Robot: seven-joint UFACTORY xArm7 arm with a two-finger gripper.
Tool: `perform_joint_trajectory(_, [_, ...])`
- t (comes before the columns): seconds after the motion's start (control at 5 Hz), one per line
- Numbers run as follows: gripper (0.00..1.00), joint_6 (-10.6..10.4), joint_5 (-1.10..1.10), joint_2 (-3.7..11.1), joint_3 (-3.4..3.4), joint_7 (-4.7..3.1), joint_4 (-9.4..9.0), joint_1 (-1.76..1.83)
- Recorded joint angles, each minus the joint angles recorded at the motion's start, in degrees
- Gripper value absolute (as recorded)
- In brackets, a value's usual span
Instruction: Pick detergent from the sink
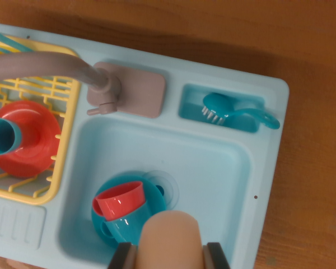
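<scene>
A peach-coloured detergent bottle [171, 238] fills the bottom centre of the wrist view, its rounded end over the near part of the light blue toy sink [213, 168]. My gripper [168, 262] is shut on it. One dark finger [122, 258] presses the bottle's left side and the other dark finger [216, 258] its right side. The lower part of the bottle is cut off by the frame edge.
In the basin a red cup [120, 199] sits in a teal cup [126, 224] on a teal plate [151, 188]. A grey faucet [61, 70] reaches left. A yellow rack [64, 140] holds a red plate [36, 137] and teal cup [1, 136]. A teal brush [229, 110] lies in its slot. Wooden table [313, 45] surrounds.
</scene>
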Motion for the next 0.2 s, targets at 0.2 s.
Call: perform_joint_trajectory(0.2, [1.00,0.0,0.00,0.00,0.00,0.00,0.00,0.00])
